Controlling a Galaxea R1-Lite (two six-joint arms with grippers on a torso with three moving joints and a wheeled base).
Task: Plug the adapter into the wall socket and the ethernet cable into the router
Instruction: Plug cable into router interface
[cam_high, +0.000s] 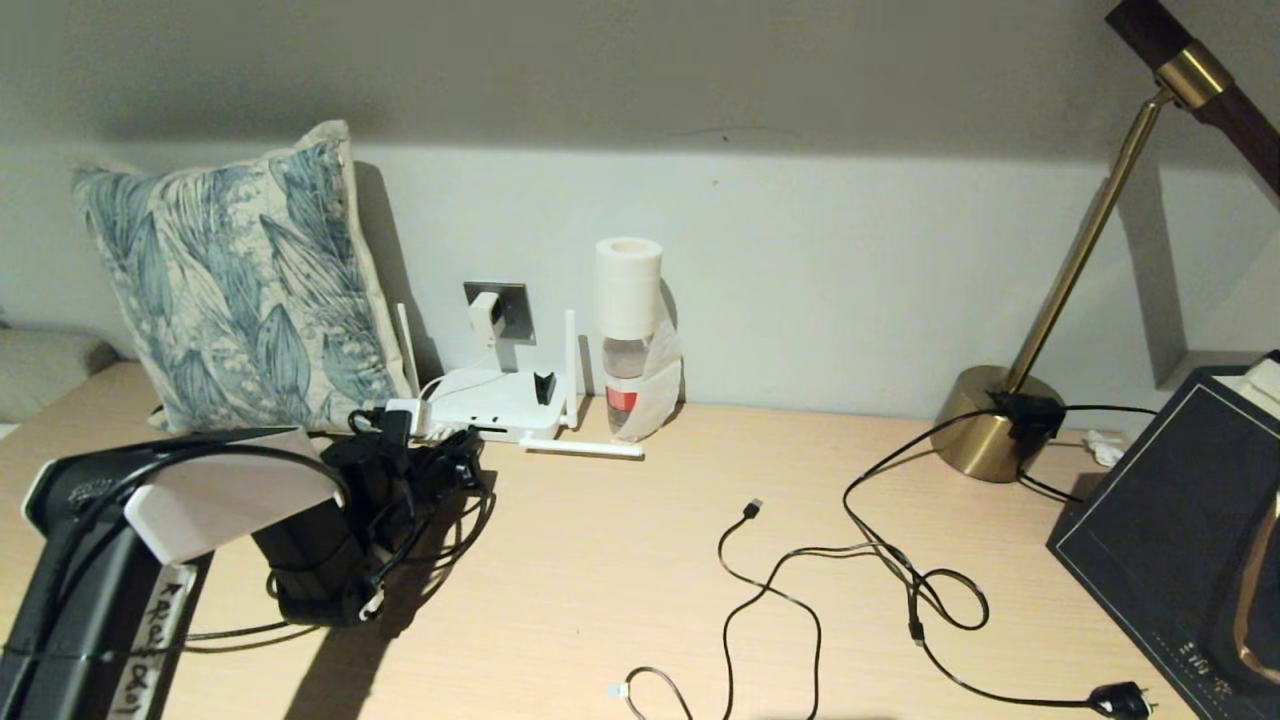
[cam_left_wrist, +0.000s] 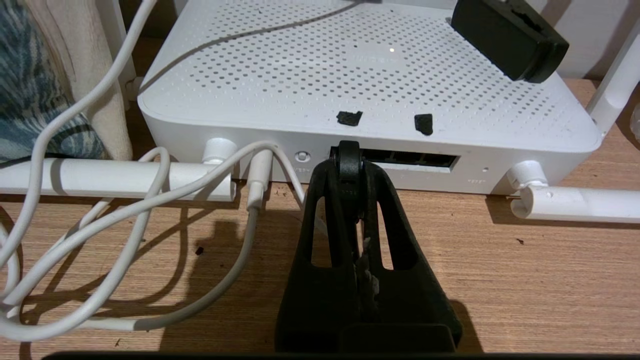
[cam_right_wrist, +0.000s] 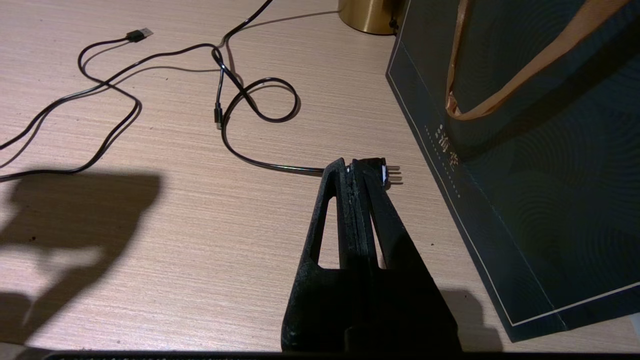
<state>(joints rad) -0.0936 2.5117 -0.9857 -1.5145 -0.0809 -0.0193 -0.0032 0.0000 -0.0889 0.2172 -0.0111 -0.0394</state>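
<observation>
The left hand (cam_left_wrist: 348, 162) is pinched shut on the ethernet cable (cam_left_wrist: 348, 156), right at the row of ports on the front edge of the router (cam_left_wrist: 350, 65). Only the cable's round black end shows between the fingertips, and the clip itself is hidden, so whether it's seated is anyone's guess. The cable's long axis looks to run straight along the fingers, pointing into the port row.

What could go wrong: if the plug is slightly off to the side or tilted, pushing would just shove the light router back toward the wall instead of clicking in. The white cords just beside the hand could also snag.

The adapter (cam_high: 487, 315) already sits in the wall socket (cam_high: 512, 300) behind the router. The right hand (cam_right_wrist: 359, 167) is closed on nothing, parked above the tabletop (cam_right_wrist: 175, 225) near a black pronged plug (cam_right_wrist: 390, 174).
</observation>
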